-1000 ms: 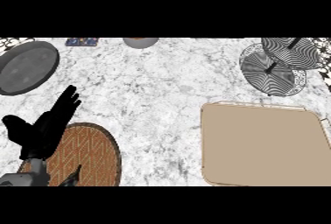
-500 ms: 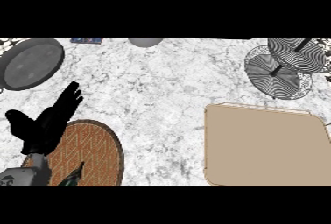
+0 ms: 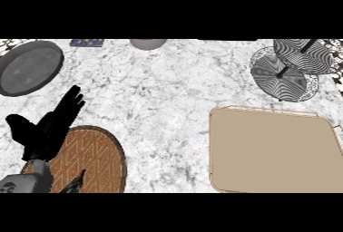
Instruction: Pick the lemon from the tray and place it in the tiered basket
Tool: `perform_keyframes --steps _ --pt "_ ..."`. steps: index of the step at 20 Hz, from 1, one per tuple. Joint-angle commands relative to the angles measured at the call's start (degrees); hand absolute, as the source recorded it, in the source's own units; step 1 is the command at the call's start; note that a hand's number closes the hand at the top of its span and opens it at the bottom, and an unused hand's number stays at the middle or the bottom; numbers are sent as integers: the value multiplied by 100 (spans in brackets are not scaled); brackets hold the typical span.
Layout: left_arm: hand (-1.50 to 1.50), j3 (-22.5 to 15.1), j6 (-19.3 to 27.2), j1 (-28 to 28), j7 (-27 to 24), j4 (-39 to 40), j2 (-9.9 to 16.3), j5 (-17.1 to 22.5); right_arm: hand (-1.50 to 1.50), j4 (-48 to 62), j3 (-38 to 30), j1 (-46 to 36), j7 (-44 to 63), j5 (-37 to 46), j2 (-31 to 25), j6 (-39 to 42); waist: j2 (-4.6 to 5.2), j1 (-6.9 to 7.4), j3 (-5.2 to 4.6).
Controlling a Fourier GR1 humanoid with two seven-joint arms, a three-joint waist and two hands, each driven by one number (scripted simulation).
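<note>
i see the left robot hand (image 3: 48, 129) near the counter's left edge, fingers straight and pointing up and away, thumb spread to the side, released and grasping nothing; its grey forearm (image 3: 26, 183) comes in from the near-left corner. the hand overlaps the far-left rim of a round brown woven mat (image 3: 97, 161) that lies at the counter's near-left part. on that mat, close to the near edge, a small dark pointed thing (image 3: 75, 183) shows, but i cannot tell what it is. the right robot hand shows nowhere in my view

the white marbled counter (image 3: 174, 99) carries a flat beige rectangular tray (image 3: 275, 152) with rounded corners at its near-right part, and i see no lemon on its bare surface; i cannot tell where the lemon is. at the far-right corner stands the black-and-white striped tiered basket (image 3: 285, 74), with a dark centre pole and a smaller upper tier above the wide lower one. a round grey plate (image 3: 28, 68) lies at the far-left corner. along the far edge a grey bowl (image 3: 147, 43) is partly cut off, and just left of it a small dark blue patterned thing (image 3: 87, 42)
</note>
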Motion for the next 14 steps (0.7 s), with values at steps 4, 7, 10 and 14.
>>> perform_keyframes --steps 4,7,10,14 --pt "0 17 -155 230 97 -313 -16 3 150 797 223 -588 156 504 155 -78 1 8 5" --pt "0 -107 325 -146 276 -75 -333 -330 150 446 254 -510 506 461 677 -311 -21 -91 2" --pt "0 28 -63 253 -11 -315 -149 -185 150 1107 255 -790 175 722 533 -439 0 -5 5" --pt "0 -20 10 75 85 -238 -246 -282 150 1299 376 -927 205 1005 1001 -1164 13 5 5"
